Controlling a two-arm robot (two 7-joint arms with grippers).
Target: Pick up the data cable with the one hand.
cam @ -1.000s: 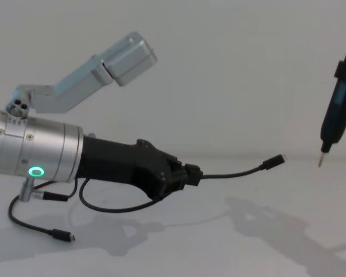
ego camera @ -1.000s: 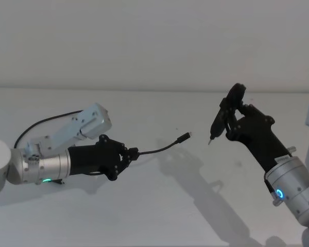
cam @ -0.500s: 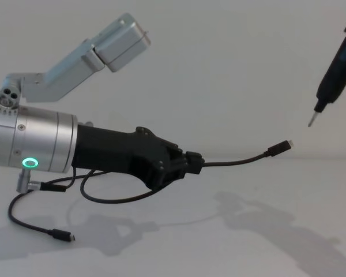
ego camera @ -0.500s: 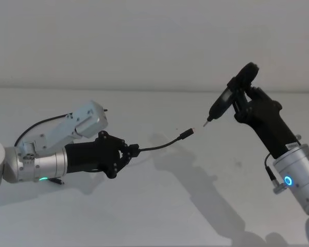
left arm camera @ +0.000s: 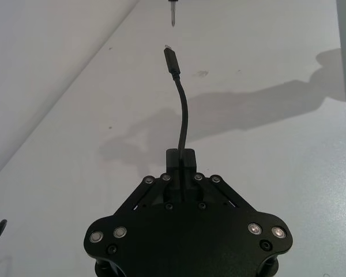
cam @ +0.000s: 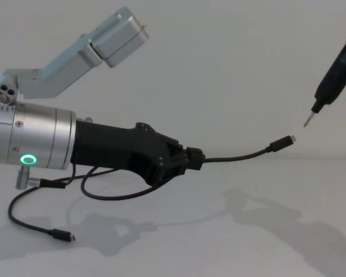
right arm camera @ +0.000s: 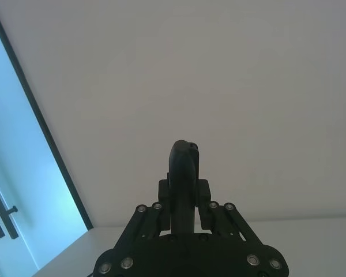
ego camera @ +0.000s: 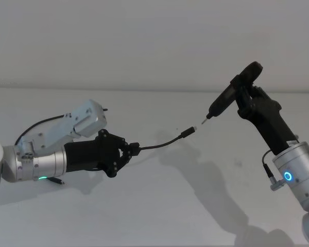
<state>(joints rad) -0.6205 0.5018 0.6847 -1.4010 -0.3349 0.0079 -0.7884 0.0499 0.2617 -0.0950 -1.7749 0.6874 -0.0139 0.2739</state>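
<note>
My left gripper (ego camera: 134, 150) is shut on the data cable (ego camera: 162, 144) a short way behind its plug (ego camera: 188, 132), holding it above the table. In the chest view the left gripper (cam: 196, 158) points right and the data cable (cam: 242, 156) arcs up to the plug (cam: 281, 143). The left wrist view shows the left gripper (left arm camera: 181, 160) clamped on the data cable (left arm camera: 181, 115). My right gripper (ego camera: 245, 96) is shut on a slim dark tool (ego camera: 224, 100). Its metal tip (cam: 307, 121) hangs just above and beyond the plug.
The cable's slack loops under my left arm, and its other plug (cam: 63, 235) lies on the white table (ego camera: 159, 206). A silver arm link (cam: 81, 55) rises behind the left wrist. A glass door (right arm camera: 23, 190) shows in the right wrist view.
The right gripper has lifted and tilted the dark tool, bringing its tip up to just above the plug. The left gripper has raised the cable end slightly, so plug and tip are closer.
</note>
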